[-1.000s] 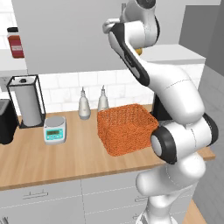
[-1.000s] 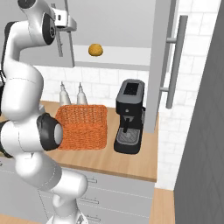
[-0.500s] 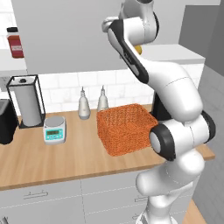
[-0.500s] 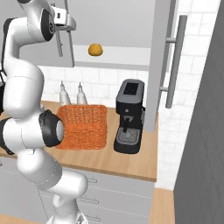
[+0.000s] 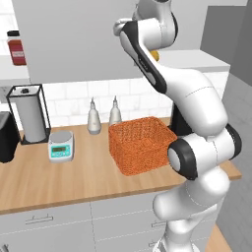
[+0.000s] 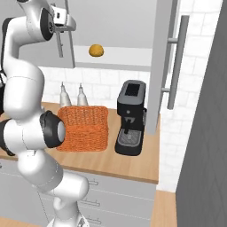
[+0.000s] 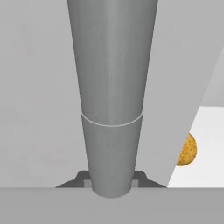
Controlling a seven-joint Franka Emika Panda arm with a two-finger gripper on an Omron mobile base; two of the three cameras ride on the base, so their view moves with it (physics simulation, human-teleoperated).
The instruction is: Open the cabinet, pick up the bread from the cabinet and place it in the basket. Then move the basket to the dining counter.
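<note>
Hand view: claw (image 7: 112, 183) clamps the cabinet's bar handle (image 7: 112, 87), bread (image 7: 187, 149) lying off beside it.

No legible text, label, brand or numeral appears in any view. The kitchen scale (image 5: 61, 146) has a pale display, and the dark-capped jar (image 5: 15, 48) a light band, both too small to read.

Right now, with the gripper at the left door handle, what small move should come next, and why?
Probably pull the handle outward to swing the left cabinet door open. The gripper has its fingers on either side of the bar, the right door already stands open, and the bread sits on the shelf, partly behind the left door.
</note>
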